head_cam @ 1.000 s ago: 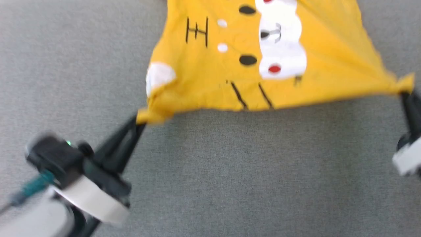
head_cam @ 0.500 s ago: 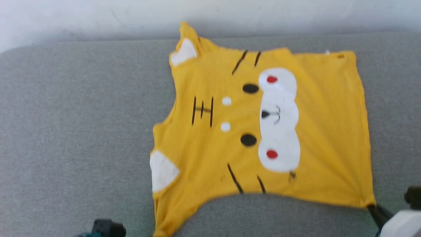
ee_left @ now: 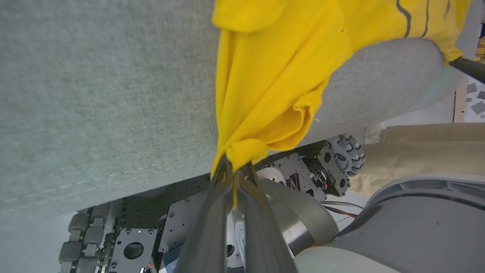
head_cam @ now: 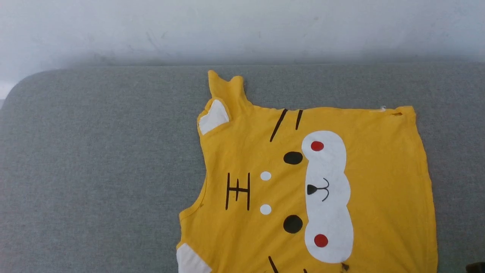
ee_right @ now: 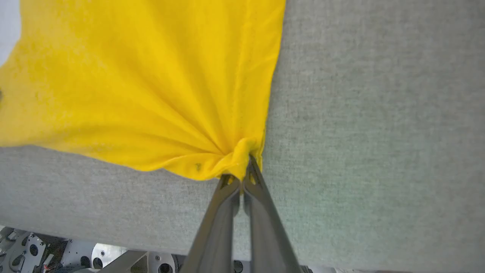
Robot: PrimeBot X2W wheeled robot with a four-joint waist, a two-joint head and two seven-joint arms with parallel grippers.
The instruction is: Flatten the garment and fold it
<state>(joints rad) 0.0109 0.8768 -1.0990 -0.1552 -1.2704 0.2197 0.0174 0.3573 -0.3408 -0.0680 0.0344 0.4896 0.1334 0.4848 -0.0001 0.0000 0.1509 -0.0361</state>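
black 王 character [head_cam: 238,191], printed on the garment [head_cam: 386,182]

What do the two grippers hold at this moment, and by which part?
Both hold the yellow T-shirt. The left gripper pinches bunched cloth beside a sleeve opening; the right gripper pinches a bunched bottom corner.

Setting: a robot test room or lab, by appearance. Evidence: plain white wall [head_cam: 242,26]; grey fabric-covered desk [head_cam: 94,159] with a rounded corner; bare metal wheeled base [ee_left: 343,153] showing below the desk's edge.
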